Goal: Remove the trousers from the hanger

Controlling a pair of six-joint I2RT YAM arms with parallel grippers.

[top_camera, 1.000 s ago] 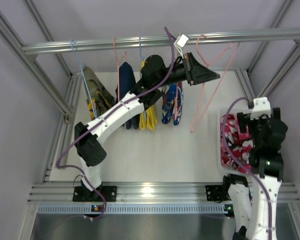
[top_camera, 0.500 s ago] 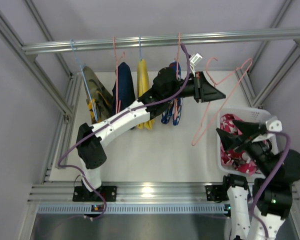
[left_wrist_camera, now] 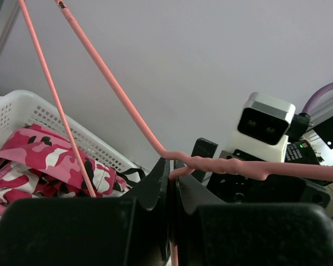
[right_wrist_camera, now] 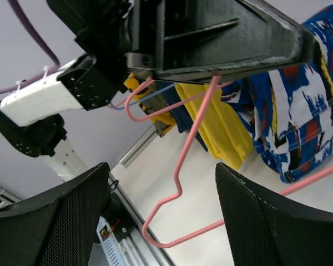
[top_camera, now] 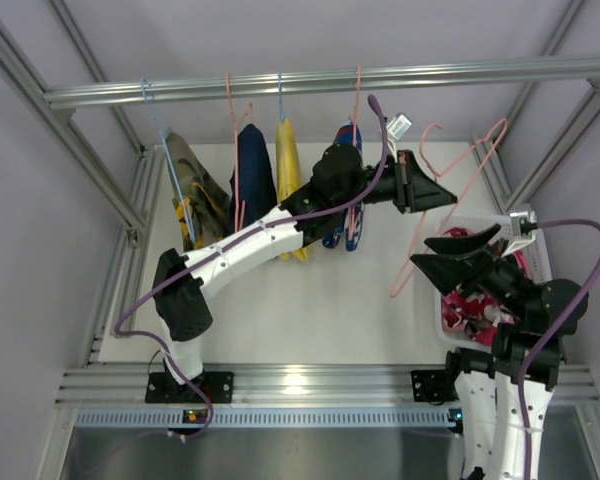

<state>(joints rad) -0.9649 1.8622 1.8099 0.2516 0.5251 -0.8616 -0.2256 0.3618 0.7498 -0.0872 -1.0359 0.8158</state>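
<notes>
The white bench (top_camera: 310, 300) sits inside pale walls and an aluminium frame, with a rail (top_camera: 180, 92) crossing at 12 o'clock. One pair looks done: the white basket (left_wrist_camera: 28, 105) at 4 o'clock holds the red-pink printed trousers (left_wrist_camera: 39, 160). The blue printed trousers (right_wrist_camera: 299, 122) hang from the rail at 12 o'clock, so that pair is left. The left end effector (left_wrist_camera: 172, 177) pinches a bare pink hanger (left_wrist_camera: 233, 165). The right end effector (right_wrist_camera: 162, 183) is spread wide near it, holding nothing.
</notes>
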